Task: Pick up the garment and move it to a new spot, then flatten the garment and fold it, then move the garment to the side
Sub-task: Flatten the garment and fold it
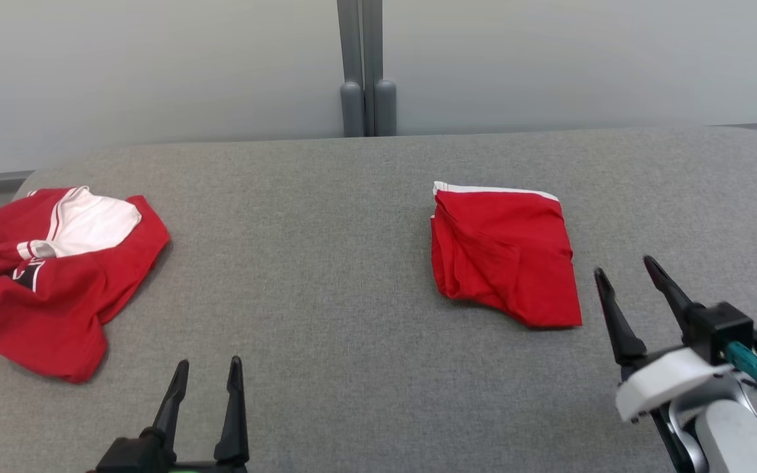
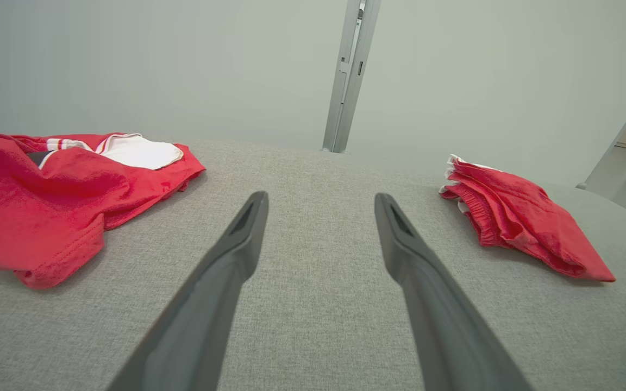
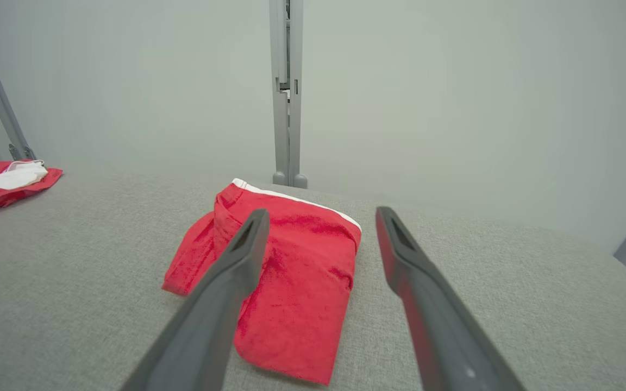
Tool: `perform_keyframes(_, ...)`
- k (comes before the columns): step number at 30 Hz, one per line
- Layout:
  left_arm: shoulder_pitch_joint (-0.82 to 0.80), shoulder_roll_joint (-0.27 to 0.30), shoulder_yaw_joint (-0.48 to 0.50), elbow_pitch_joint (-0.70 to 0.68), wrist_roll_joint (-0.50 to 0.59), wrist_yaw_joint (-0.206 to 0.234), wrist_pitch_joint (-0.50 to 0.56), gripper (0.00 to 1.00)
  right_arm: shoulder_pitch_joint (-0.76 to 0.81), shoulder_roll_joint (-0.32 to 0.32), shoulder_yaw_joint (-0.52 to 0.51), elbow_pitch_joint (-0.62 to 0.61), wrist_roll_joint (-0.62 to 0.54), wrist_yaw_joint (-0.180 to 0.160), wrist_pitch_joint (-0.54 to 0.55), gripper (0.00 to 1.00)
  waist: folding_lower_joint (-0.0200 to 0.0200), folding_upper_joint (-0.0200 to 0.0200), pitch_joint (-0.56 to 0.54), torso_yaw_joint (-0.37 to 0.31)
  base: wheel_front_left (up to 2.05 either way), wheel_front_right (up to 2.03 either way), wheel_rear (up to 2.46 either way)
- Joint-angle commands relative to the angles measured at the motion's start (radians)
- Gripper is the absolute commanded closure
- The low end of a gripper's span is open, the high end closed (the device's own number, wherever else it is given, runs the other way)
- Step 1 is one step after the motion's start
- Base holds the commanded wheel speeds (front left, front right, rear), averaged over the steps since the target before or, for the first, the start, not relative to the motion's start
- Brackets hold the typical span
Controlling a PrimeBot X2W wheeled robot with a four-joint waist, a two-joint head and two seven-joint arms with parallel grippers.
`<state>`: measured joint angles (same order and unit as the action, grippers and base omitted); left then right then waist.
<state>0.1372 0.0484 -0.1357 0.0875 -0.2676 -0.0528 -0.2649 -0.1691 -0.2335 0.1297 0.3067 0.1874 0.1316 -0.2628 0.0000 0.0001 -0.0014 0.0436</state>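
Observation:
A red garment (image 1: pixel 504 257) with a white band along its far edge lies folded on the grey table (image 1: pixel 326 263), right of centre. My right gripper (image 1: pixel 623 265) hovers open just to its right and nearer to me, with nothing between its fingers. Along the right wrist view, the folded garment (image 3: pixel 296 288) lies under and beyond the left finger of the open right gripper (image 3: pixel 322 212). My left gripper (image 1: pixel 209 360) stands open and empty at the front, left of centre. Seen from the left wrist, the left gripper (image 2: pixel 321 196) points over bare table, with the folded garment (image 2: pixel 519 222) off to the right.
A second red and white garment (image 1: pixel 50 276) lies crumpled at the table's left edge, also seen as a crumpled heap (image 2: pixel 52 190) from the left wrist. A grey post (image 1: pixel 365 72) stands behind the table against a pale wall. Bare table stretches between the two garments.

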Motion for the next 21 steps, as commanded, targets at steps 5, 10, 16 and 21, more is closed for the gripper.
perform_keyframes(5, 0.059, 0.004, 0.037, -0.016, 0.003, 0.007, 0.001, 0.00, 0.178, 0.029, -0.125, -0.107, -0.074, -0.002, -0.002, 0.00, 0.0000, -0.0001, -0.032, -0.006, 0.00, 0.00, 0.00)
perform_keyframes(10, 0.075, 0.004, 0.050, -0.012, 0.011, -0.010, 0.001, 0.00, 0.249, 0.050, -0.174, -0.112, -0.099, -0.002, -0.003, 0.00, 0.0000, -0.0001, -0.031, -0.009, 0.00, 0.00, 0.00)
perform_keyframes(16, 0.046, 0.003, 0.045, -0.012, 0.008, -0.017, 0.001, 0.00, 0.196, 0.064, -0.162, -0.101, -0.088, -0.002, -0.003, 0.00, 0.0000, -0.0001, -0.005, -0.013, 0.00, 0.00, 0.00)
perform_keyframes(21, -0.009, 0.003, 0.013, -0.012, 0.007, -0.022, 0.001, 0.00, 0.021, 0.068, -0.127, 0.027, -0.123, -0.002, -0.003, 1.00, 0.0000, -0.0001, 0.080, -0.001, 0.00, 0.00, 0.00)
